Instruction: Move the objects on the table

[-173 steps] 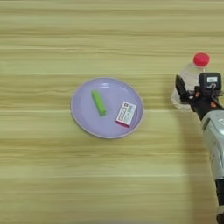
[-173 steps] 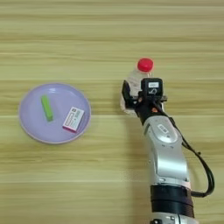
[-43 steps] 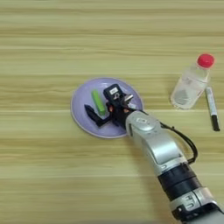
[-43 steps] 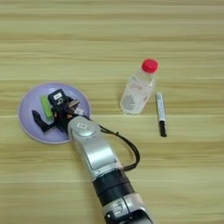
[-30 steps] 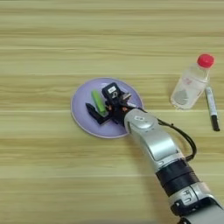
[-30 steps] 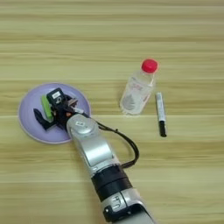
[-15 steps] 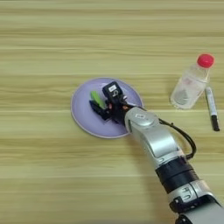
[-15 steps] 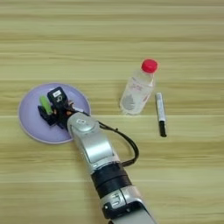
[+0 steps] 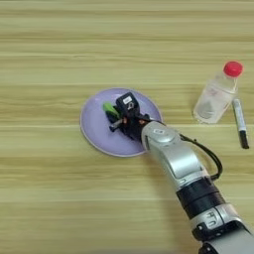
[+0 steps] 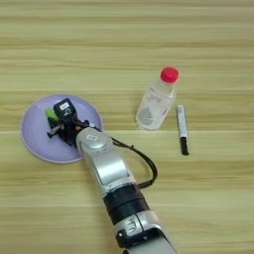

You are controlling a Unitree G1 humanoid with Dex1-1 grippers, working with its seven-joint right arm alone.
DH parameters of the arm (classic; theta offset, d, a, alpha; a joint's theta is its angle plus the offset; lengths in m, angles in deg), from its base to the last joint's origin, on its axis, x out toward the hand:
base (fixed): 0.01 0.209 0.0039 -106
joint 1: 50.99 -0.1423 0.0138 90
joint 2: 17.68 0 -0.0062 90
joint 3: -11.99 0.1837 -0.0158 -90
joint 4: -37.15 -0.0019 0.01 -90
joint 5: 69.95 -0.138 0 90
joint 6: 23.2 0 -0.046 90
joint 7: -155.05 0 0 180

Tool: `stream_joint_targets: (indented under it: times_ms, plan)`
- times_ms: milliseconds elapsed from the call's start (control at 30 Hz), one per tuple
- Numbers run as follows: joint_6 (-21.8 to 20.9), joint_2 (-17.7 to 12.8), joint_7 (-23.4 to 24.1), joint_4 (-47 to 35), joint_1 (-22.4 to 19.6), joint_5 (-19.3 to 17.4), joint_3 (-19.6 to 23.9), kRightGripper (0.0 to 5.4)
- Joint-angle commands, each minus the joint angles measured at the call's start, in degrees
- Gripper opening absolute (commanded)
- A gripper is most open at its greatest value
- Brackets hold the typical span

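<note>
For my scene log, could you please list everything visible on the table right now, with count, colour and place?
Plate: one, lilac, left of centre on the table.
Green bar: one, green, on the plate, mostly hidden by the pincer.
Bottle: one, clear with a red cap, right side, lying on its side on the table.
Marker pen: one, grey-white with a black end, just right of the bottle.
Table: one, light wood with horizontal grain, fills the view.
Forearm: one, silver, coming up from the bottom right.
Pincer: one, black, over the plate at the green bar.
</note>
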Motion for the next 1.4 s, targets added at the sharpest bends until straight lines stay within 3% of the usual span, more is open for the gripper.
stream_joint_targets:
  times_ms: [33, 333, 900, 1400]
  plan:
    - [0.6, 0.2, -0.1, -1.6, -2.0, 0.0, 0.1, 0.77]
    - [1.4, 0.4, 0.6, -3.6, -1.9, -0.8, 1.2, 0.77]
    - [5.8, -1.9, 2.1, -22.3, 1.1, -1.6, 4.4, 0.77]
    - [7.6, -5.7, 5.0, -35.4, -4.1, -4.0, 14.6, 0.77]
